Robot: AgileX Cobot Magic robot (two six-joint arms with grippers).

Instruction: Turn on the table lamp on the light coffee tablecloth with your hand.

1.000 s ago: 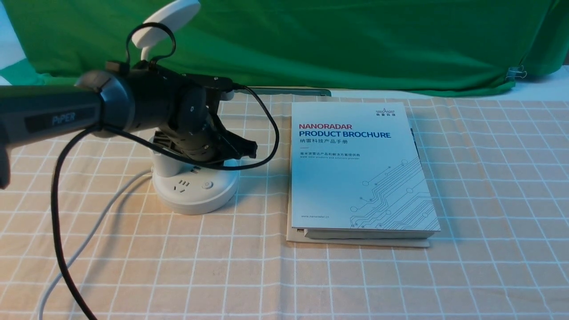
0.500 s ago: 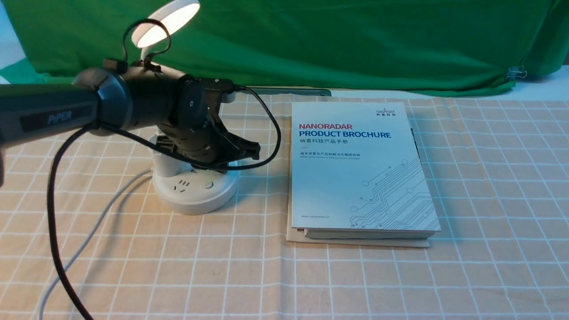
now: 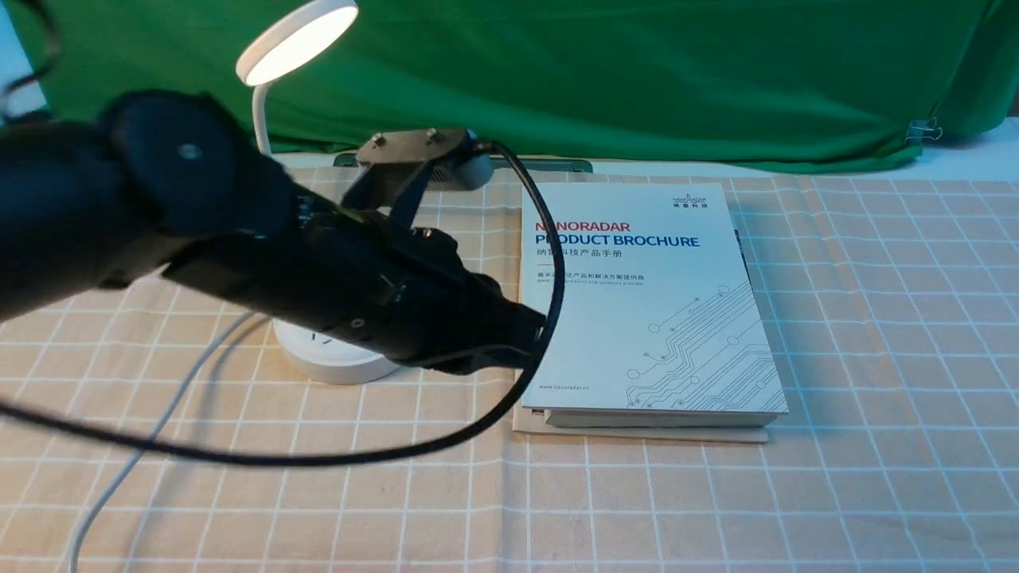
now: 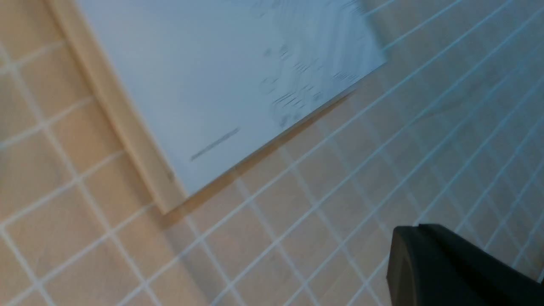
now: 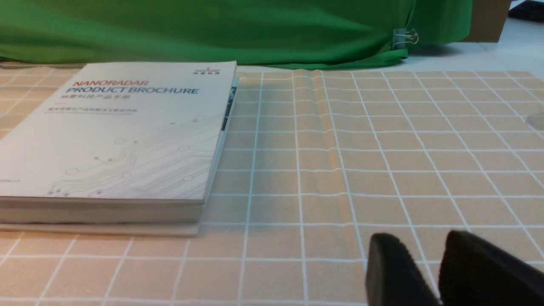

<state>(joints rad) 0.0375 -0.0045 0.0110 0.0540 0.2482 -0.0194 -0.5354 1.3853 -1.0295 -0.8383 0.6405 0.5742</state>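
Worth watching, as a judgement: the black cable (image 3: 318,459), sagging in a long loop across the lower left of the front view, then crossing the left edge of the brochure (image 3: 653,318) in the picture. Could catch the brochure's corner or drag against the lamp (image 3: 296,40) on any wide swing, enough to shift or tip so light a plastic thing.

Also risky: the left gripper (image 3: 513,344), blurred, low at centre frame, in front of the base (image 3: 338,364) and reaching the brochure's left edge. From here a dip or sideways sweep could bump the hidden top of the base, where a switch would sit, and put the light out, or knock the neck. White cord (image 3: 159,430) trailing to the lower left under the arm: one more thing to hook.

Jaws of the left gripper too smeared to read in the front view, but closed, going by the dark shape at the lower right of its wrist view; no load visible. Right gripper (image 5: 425,244) near bare cloth (image 5: 382,148) at the bottom right of its wrist view: two dark fingers, narrow gap, empty, lamp nowhere in that view.

Lamp upright on the cloth at left of centre, left of the brochure, close before the green backdrop (image 3: 637,72). Disc head at the upper left glowing warm white, face tilted down toward the table. Thin white neck rising from behind the arm. Round white base mostly hidden, only its front rim showing beneath the arm. By the look of it, done: light on.
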